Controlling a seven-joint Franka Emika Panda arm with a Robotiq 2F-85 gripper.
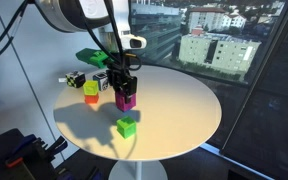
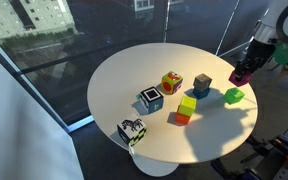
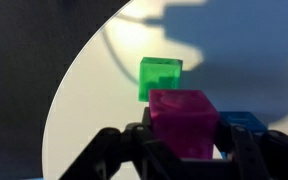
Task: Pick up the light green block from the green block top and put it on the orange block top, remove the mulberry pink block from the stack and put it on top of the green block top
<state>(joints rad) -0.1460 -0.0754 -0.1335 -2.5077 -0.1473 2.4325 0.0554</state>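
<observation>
Wrist view, with both exterior views used for position. We see the gripper [image 3: 185, 140] pinching the pink block [image 3: 184, 118], a finger [image 3: 136, 145] on each of two opposite side faces; the jaws are closed onto this cube and nothing else. In an exterior view the pink block [image 2: 241, 75] hangs clear of the table [image 2: 134, 65], just above the green block [image 2: 234, 96] and a little to one side. We cannot tell from any view whether the two are squarely aligned. The blue cube [image 2: 202, 84], with a grey cube on top, and the multicoloured cube [image 2: 171, 82] sit on the table, near each other but apart. The light green block [image 2: 188, 104] already rests on the orange block [image 2: 182, 117], so we judge the first half of the task done and the second half in its carrying phase.

Handling, as we judge it: the pink block looks rigid, light and smooth-faced, neither fragile nor compressible. Its flat parallel sides suit a pinch across the middle, as here, which leaves the underside free for setting down. The green block is equally small and light. We expect a skewed or hurried placement to nudge it or let the pink block slide off, so a level, centred lowering before the fingers part seems wise.
</observation>
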